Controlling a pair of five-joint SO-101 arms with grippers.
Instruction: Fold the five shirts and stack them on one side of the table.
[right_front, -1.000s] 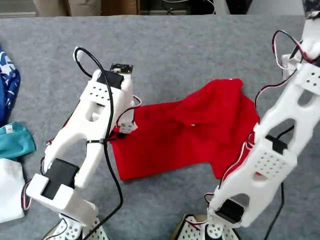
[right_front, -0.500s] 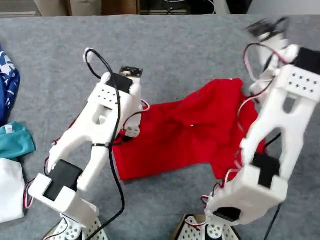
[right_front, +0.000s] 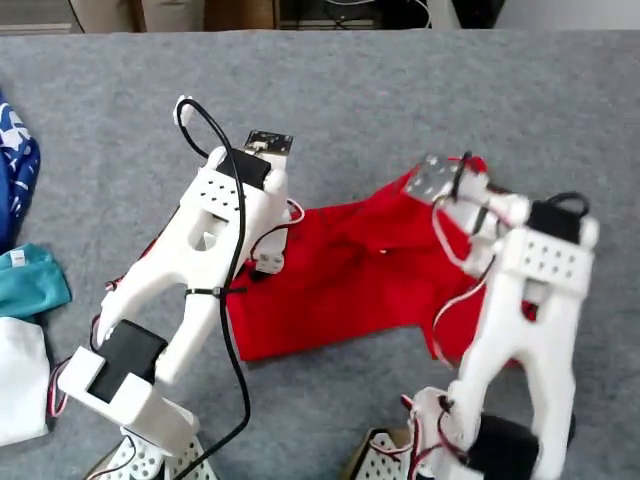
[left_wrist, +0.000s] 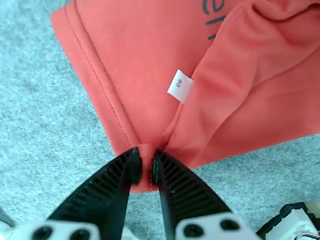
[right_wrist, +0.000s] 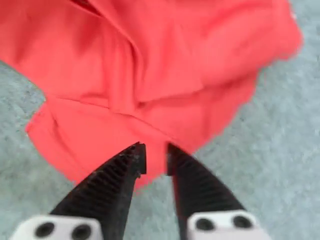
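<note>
Shirt (left_wrist: 150, 60) hem pinched by left hand (left_wrist: 143, 167) (grey table (left_wrist: 40, 125) beside)

The grey table (right_front: 380, 90) carries a rumpled red shirt (right_front: 350, 280) near its middle; along the high view's left edge lie a blue patterned shirt (right_front: 15, 170), a teal shirt (right_front: 30, 285) and a white shirt (right_front: 18, 385)

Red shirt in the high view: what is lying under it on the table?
The red shirt lies on the grey table, which shows along its edges. The cloth and its folded-over layers cover anything that may be beneath it.
</note>
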